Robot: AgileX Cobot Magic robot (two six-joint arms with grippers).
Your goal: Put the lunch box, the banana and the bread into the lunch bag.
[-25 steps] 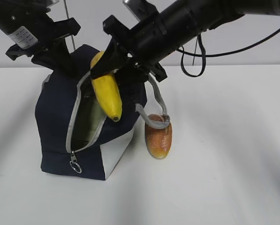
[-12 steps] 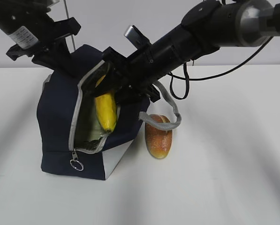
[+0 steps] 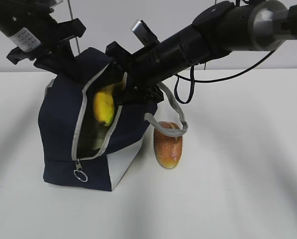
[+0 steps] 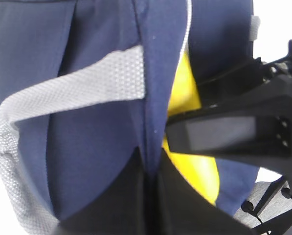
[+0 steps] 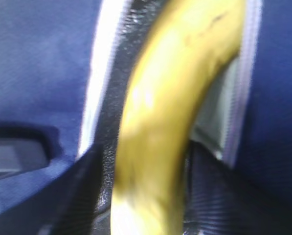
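Note:
The navy lunch bag (image 3: 58, 124) stands at the left of the white table, its zipper mouth open toward the camera. My left gripper (image 3: 68, 69) is shut on the bag's top edge fabric (image 4: 150, 122) and holds the mouth open. My right gripper (image 3: 119, 92) is opening at the yellow banana (image 3: 103, 107), which sits partly inside the bag's mouth; it also shows in the right wrist view (image 5: 160, 127) and the left wrist view (image 4: 194, 166). The bread (image 3: 167, 144) lies on the table right of the bag, under a grey handle (image 3: 170, 112). The lunch box is out of view.
The bag's zipper pull ring (image 3: 79, 175) hangs at the bottom of the open zipper. A second grey handle (image 4: 72, 88) hangs on the bag's outside in the left wrist view. White table (image 3: 238, 174) stretches to the right.
My right gripper has carried the banana from above the bag's rim down and left into the open mouth. The bag's handle swung slightly. The left gripper has stayed in place.

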